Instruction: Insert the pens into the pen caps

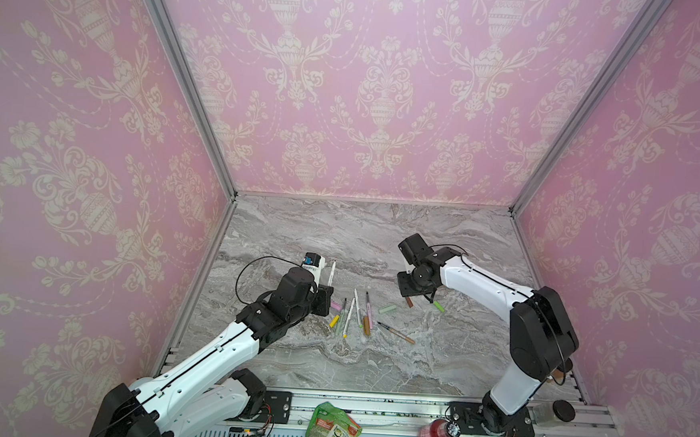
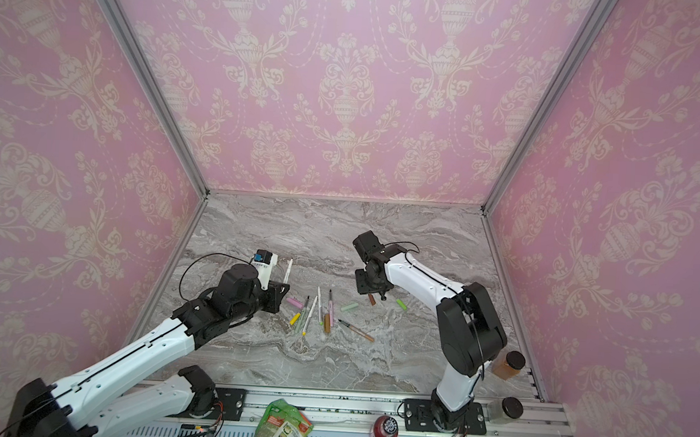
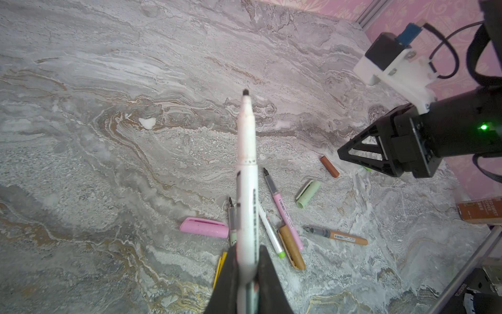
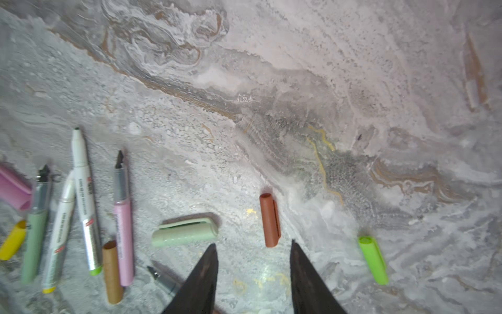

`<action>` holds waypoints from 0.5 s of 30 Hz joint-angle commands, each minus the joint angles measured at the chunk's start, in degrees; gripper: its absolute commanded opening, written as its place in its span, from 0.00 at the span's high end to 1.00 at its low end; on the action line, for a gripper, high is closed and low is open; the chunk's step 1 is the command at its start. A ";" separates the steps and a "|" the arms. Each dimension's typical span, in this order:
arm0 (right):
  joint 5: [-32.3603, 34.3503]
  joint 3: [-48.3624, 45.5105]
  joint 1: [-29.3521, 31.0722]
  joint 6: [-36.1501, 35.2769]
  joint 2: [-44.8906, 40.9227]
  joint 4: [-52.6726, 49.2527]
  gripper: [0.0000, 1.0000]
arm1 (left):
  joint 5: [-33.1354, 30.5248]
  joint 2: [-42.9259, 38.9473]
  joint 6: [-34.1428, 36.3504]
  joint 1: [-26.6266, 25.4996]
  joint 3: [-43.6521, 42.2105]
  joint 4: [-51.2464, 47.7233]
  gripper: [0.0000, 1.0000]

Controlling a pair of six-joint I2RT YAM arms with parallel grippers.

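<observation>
White pen [image 3: 246, 174] sits clamped in the left gripper [image 3: 247, 252], dark tip pointing away over the table [image 1: 380, 238]. The right gripper [image 4: 254, 271] hangs with its fingers spread, gripping nothing; the brown cap [image 4: 269, 220] lies on the marble just ahead of the gap, untouched. A pale green cap [image 4: 184, 232] lies just left of it and a lime cap [image 4: 373, 259] to its right. Five loose pens [image 4: 84, 201] cluster mid-table between the arms. Open marble runs to the far wall.

My left gripper [image 3: 246, 248] clamps a white pen [image 3: 246, 152]; my right gripper [image 4: 253, 242] hangs pointing down, jaws apart and empty.
</observation>
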 commanded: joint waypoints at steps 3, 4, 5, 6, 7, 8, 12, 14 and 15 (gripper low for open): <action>-11.08 -7.36 -0.02 13.99 -2.38 5.08 0.54 | 1.19 0.05 1.88 -0.17 1.63 1.38 1.00; -12.23 -8.29 -0.02 15.45 -2.34 6.15 0.54 | 1.10 -0.05 1.87 -0.14 1.54 1.35 1.00; -13.20 -9.01 -0.02 16.34 -2.25 7.00 0.54 | 1.02 -0.13 1.87 -0.12 1.41 1.40 1.00; -14.12 -9.69 -0.02 17.35 -1.96 7.90 0.54 | 0.93 -0.23 1.87 -0.14 1.34 1.51 1.00; -14.58 -10.37 -0.02 18.12 -1.85 8.71 0.54 | 0.93 -0.30 1.87 -0.14 1.36 1.52 1.00; -14.91 -10.86 -0.02 18.89 -1.65 9.38 0.54 | 0.93 -0.36 1.88 -0.17 1.36 1.47 1.00; -15.84 -12.59 -0.11 21.05 -0.52 12.34 0.53 | 0.75 -0.31 1.79 -0.16 1.35 1.64 1.00; -15.79 -12.60 -0.16 21.26 0.64 12.76 0.52 | 0.56 -0.23 1.77 -0.17 1.37 1.75 1.00; -15.51 -12.60 -0.28 21.34 1.15 12.96 0.52 | 0.56 -0.14 1.70 -0.13 1.37 1.69 1.00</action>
